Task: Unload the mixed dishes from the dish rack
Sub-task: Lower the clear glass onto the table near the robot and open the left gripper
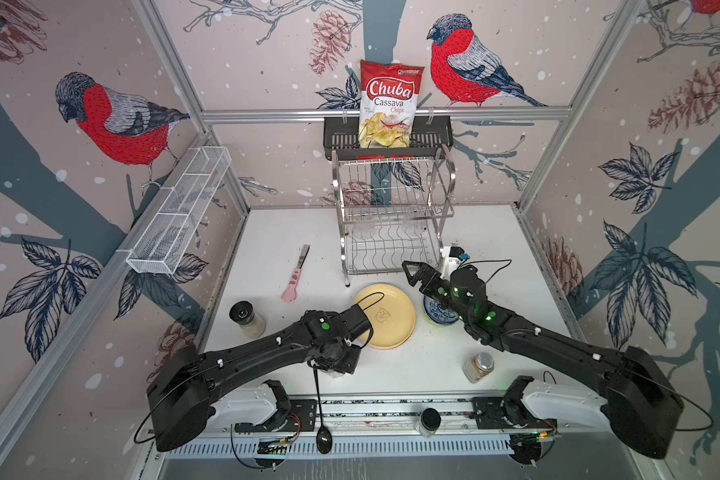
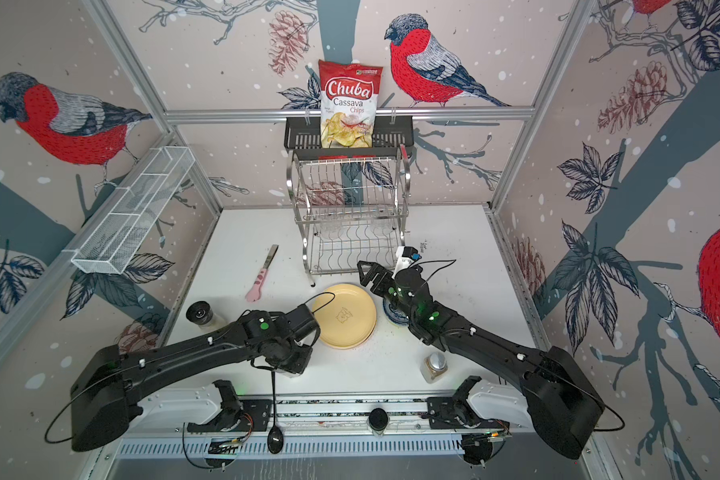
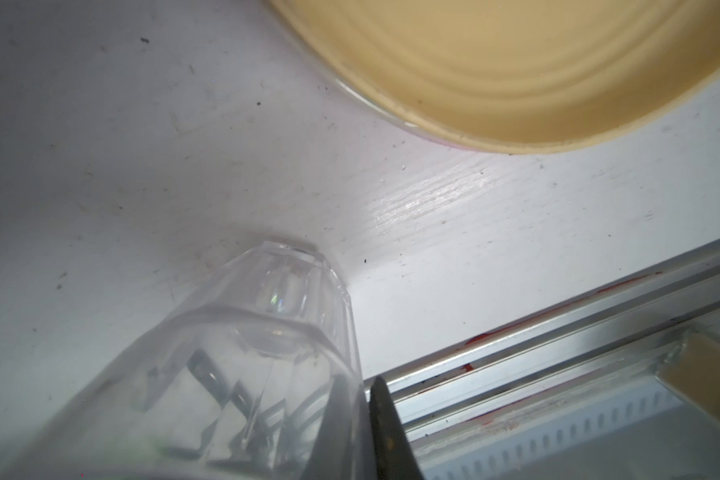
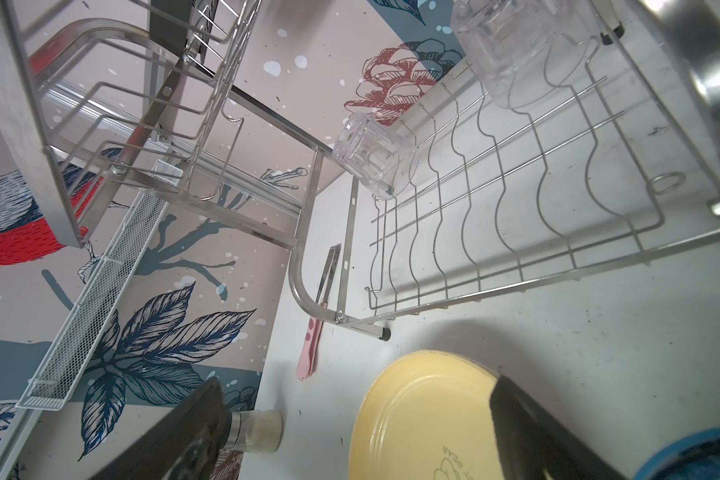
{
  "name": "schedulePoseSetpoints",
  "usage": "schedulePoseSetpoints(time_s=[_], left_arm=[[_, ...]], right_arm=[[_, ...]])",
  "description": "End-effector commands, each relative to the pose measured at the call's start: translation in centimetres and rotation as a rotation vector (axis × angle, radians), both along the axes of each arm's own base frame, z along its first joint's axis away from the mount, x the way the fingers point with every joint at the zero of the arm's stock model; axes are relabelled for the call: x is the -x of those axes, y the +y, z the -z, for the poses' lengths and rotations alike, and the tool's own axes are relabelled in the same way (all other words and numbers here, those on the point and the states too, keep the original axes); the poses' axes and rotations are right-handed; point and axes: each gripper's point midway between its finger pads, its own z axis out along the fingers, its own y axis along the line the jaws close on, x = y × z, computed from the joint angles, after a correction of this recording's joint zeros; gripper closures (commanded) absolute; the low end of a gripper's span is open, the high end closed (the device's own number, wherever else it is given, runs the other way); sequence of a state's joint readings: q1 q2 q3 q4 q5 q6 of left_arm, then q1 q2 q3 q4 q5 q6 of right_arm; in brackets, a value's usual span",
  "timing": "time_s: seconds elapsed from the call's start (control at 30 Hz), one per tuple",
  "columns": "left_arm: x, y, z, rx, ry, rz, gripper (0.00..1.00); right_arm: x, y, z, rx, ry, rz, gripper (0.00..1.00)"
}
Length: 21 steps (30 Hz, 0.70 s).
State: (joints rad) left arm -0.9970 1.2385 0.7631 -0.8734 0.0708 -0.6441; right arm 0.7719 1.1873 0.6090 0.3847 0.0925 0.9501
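Gripping one tumbler (image 3: 267, 332) beside the unloaded plates (image 3: 516, 75), the left claw (image 3: 350, 415) is hovering (right claw (image 1: 418, 276) gaping, empty); two tumblers (image 4: 371, 158) are waiting in the rack (image 1: 391, 232).

- plate (image 1: 385, 318): pale yellow, bear doodle centre
- bowl (image 1: 433, 311): blue-white pattern
- tumbler (image 3: 267, 332): clear
- rack (image 1: 393, 216): shiny steel
- knife (image 1: 295, 278): pink handle, darker spots
- bag (image 1: 389, 104): red-white
- basket (image 1: 175, 216): white mesh
- shelf (image 1: 341, 135), spoon (image 1: 324, 436): black
- walls (image 1: 267, 83): pink-grey, red-breasted birds

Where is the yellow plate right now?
In both top views the yellow plate lies flat on the white table, near the middle, just in front of the dish rack, with the blue-patterned bowl on its right.
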Motion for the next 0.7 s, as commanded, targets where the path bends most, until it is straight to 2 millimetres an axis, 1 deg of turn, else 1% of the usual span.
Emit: schedulePoseSetpoints(time_s=[0.0, 0.03, 0.07, 0.1, 0.23, 0.27, 0.37, 0.47, 0.53, 0.57, 0.67], left_arm=[[-0.3, -0.8, 0.8, -0.021, -0.018, 0.035, 0.97], [-0.3, -0.9, 0.9, -0.027, -0.017, 0.040, 0.91], [-0.3, -1.2, 0.9, -0.029, -0.017, 0.046, 0.83], [-0.3, -1.4, 1.0, -0.029, -0.016, 0.051, 0.78], [-0.7, -2.5, 0.4, -0.012, -0.029, 0.060, 0.67], [-0.8, -2.7, 0.1, -0.005, -0.032, 0.060, 0.63], [-1.0, -3.4, -1.1, 0.020, -0.036, 0.063, 0.56], [-1.4, -3.9, -3.0, 0.040, -0.056, 0.060, 0.51], [-2.0, -4.0, -4.8, 0.047, -0.091, 0.052, 0.47], [-2.5, -4.3, -6.2, 0.066, -0.121, 0.042, 0.46], [-3.6, -3.9, -8.9, 0.076, -0.198, 0.006, 0.44]], right_arm=[[-0.1, 0.3, -0.3, -0.020, -0.003, -0.008, 0.01], [-0.1, 0.3, -0.2, -0.019, -0.001, -0.010, 0.01], [-0.1, 0.4, -0.1, -0.017, 0.001, -0.013, 0.01], [-0.1, 0.4, -0.2, -0.017, -0.001, -0.014, 0.01], [-0.3, 0.1, -0.1, -0.009, 0.001, -0.009, 0.00], [-0.2, 0.1, 0.0, -0.008, 0.002, -0.010, 0.01], [-0.3, -0.1, 0.0, -0.003, 0.001, -0.008, 0.01], [-0.4, -0.1, 0.1, 0.014, -0.009, -0.010, 0.01], [-0.6, 0.1, 0.0, 0.039, -0.029, -0.019, 0.00], [-0.8, 0.3, -0.2, 0.060, -0.049, -0.029, 0.01], [-1.5, 1.0, -0.3, 0.161, -0.101, -0.037, 0.01]])
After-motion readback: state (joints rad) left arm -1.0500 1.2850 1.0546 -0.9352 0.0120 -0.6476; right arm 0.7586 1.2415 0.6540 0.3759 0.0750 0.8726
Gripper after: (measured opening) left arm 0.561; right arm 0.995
